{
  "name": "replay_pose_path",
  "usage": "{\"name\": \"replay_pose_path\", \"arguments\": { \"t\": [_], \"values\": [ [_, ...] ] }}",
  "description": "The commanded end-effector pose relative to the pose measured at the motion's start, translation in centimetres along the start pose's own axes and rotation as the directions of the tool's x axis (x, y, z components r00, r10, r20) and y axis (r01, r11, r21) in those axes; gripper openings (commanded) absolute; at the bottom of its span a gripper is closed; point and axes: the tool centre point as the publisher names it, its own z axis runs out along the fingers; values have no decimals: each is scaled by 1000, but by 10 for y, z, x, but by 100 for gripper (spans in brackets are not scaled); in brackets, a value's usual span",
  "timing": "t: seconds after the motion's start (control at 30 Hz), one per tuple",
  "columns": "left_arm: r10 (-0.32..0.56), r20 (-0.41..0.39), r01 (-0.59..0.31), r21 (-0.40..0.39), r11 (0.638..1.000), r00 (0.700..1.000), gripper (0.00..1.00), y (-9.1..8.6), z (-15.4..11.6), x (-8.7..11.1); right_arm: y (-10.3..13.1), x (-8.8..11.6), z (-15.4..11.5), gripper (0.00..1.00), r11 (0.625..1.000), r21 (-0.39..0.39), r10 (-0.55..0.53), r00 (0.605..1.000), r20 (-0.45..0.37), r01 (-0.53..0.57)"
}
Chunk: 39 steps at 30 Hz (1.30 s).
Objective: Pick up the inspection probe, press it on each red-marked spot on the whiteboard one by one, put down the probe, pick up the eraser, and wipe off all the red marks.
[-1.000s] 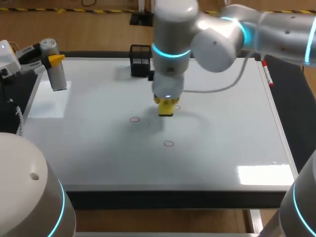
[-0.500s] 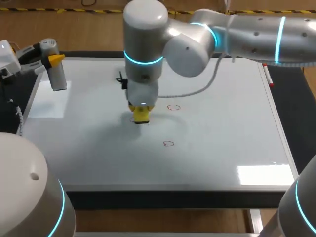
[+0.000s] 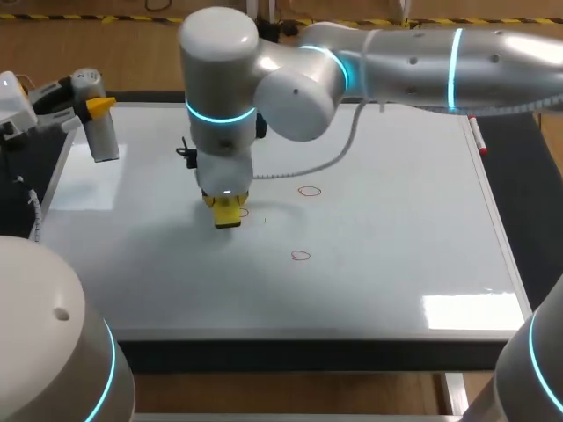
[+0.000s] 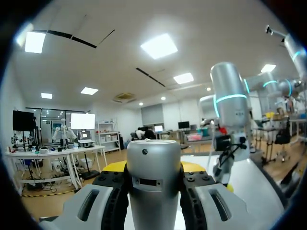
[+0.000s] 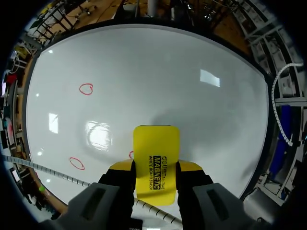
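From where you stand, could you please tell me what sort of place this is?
Probably a robot test bench: a flat whiteboard with red circles, a yellow eraser in my right hand, the inspection probe in my left hand.

The head camera looks down from behind over the whiteboard (image 3: 396, 272), the right wrist camera close above its red marks (image 5: 86, 89), the left wrist camera level toward the right arm (image 4: 230, 96).

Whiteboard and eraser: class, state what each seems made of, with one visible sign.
Whiteboard: glossy white coated panel, perhaps melamine or enamel; bright light patches reflect off it. Eraser: smooth yellow casing, probably plastic, judging by its even colour and rounded edge; its wiping face is hidden.
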Motion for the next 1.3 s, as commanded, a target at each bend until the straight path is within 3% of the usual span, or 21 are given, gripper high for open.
{"name": "replay_pose_path", "arguments": {
  "t": [0.03, 0.67, 1.3],
  "values": [
    [1, 1, -1, -1, 1000, 1000, 0, -1, 0, 0, -4, -10, 9, 0, 1000, -10, -10, 1000, -26, 9],
    [1, 1, -1, -1, 1000, 1000, 0, -1, 0, 0, -4, -12, 27, 0, 999, -44, -22, 1000, -12, 22],
    [1, 1, -1, -1, 1000, 1000, 0, -1, 0, 0, -4, 28, 31, 0, 998, -46, 42, 998, -45, -44]
  ]
}}
